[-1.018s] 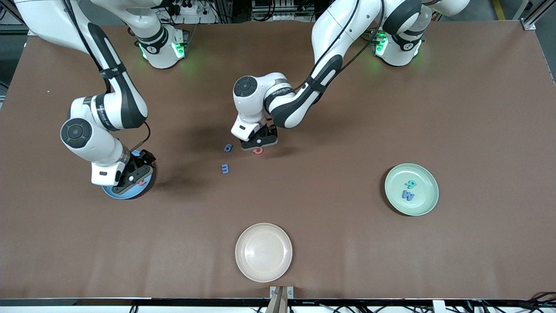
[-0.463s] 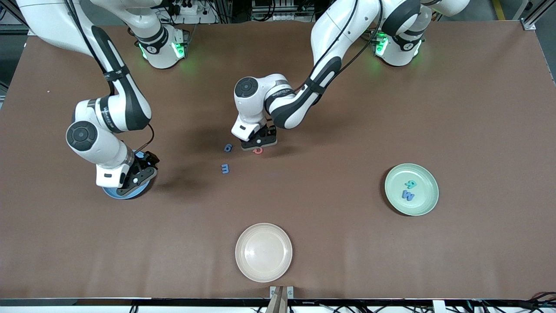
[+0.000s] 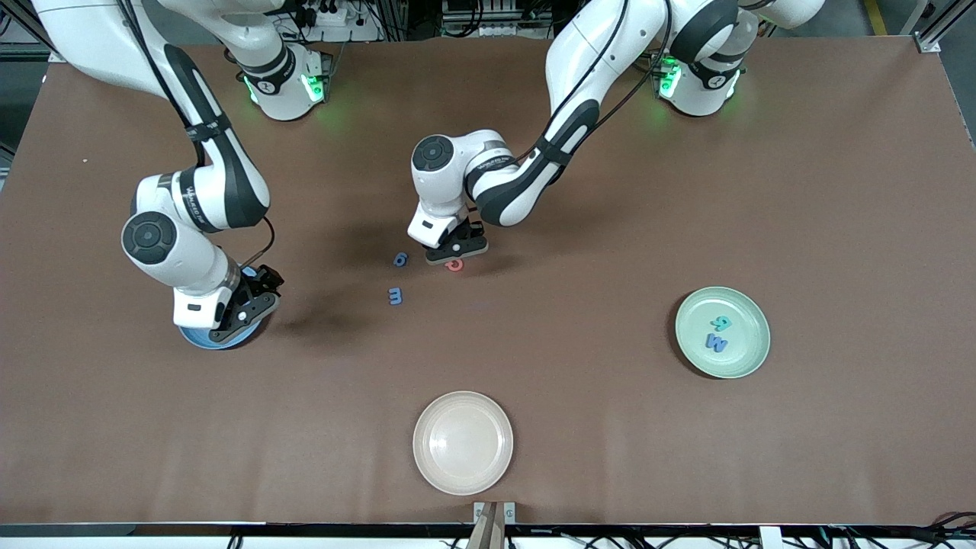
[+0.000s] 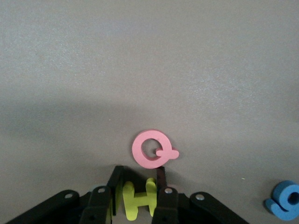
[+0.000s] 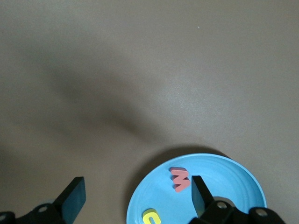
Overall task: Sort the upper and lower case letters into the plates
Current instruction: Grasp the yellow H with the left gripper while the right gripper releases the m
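Observation:
My left gripper [image 3: 455, 250] is down at the table's middle, its fingers against both sides of a yellow letter H [image 4: 138, 200]; in its wrist view the gripper [image 4: 139, 175] is right beside a pink Q [image 4: 152, 149], which lies on the table [image 3: 454, 264]. My right gripper [image 3: 242, 311] is open and empty, well above the sky blue plate [image 3: 200, 340]. In the right wrist view the gripper [image 5: 135, 186] straddles the plate's rim [image 5: 224, 172]; a pink M [image 5: 180, 179] and a yellow C [image 5: 152, 217] lie in it. The mint green plate [image 3: 743, 335] holds a teal letter [image 3: 720, 322] and a blue W [image 3: 717, 342].
Two blue letters lie on the table near the Q: one [image 3: 400, 259] beside it toward the right arm's end, also in the left wrist view [image 4: 285, 206], and a blue m [image 3: 395, 296] nearer the front camera. A cream-white plate [image 3: 463, 442] sits at the front edge.
My right gripper has drifted a little toward the table's middle over the blue plate, still open. My left gripper has stayed at the H beside the Q.

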